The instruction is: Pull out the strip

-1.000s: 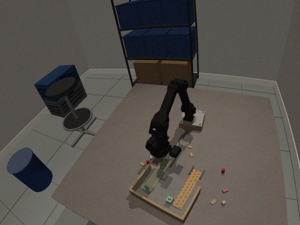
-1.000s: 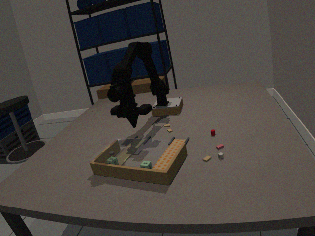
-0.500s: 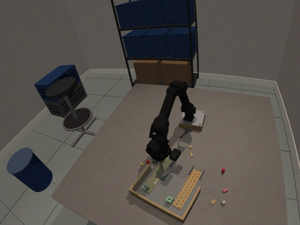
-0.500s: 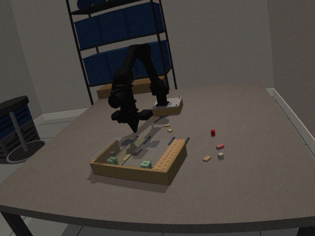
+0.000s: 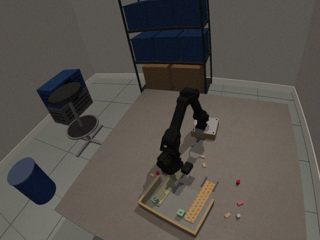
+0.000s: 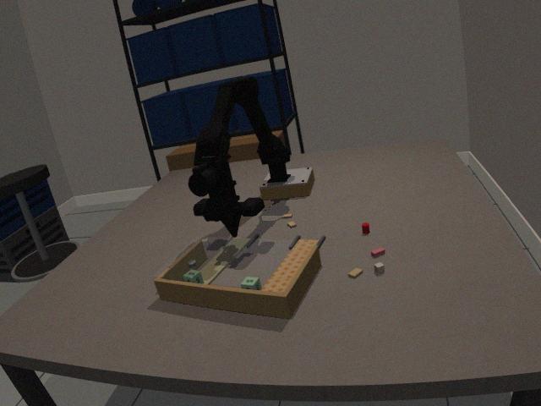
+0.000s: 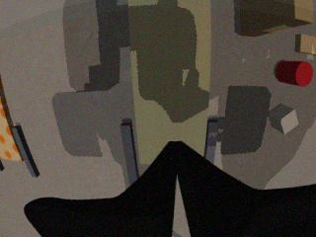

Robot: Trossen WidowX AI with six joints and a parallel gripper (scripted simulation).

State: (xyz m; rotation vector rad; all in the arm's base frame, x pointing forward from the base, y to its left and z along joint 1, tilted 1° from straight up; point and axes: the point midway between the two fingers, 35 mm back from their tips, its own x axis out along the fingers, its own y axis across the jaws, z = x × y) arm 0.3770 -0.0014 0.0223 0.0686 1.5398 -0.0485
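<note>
While the end effector hangs fully closed and empty, the thin, flexible pale olive strip should slide lightly when taken at its end tab.

Brown table, wooden tray, scattered small blocks

Arm bent forward and down, pincer fully closed, empty, pointing downward.

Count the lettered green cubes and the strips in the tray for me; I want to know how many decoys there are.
Lettered green cubes: 2, one on the olive strip, one beside the orange dotted strip
Strips: 2
Total: 4
</note>
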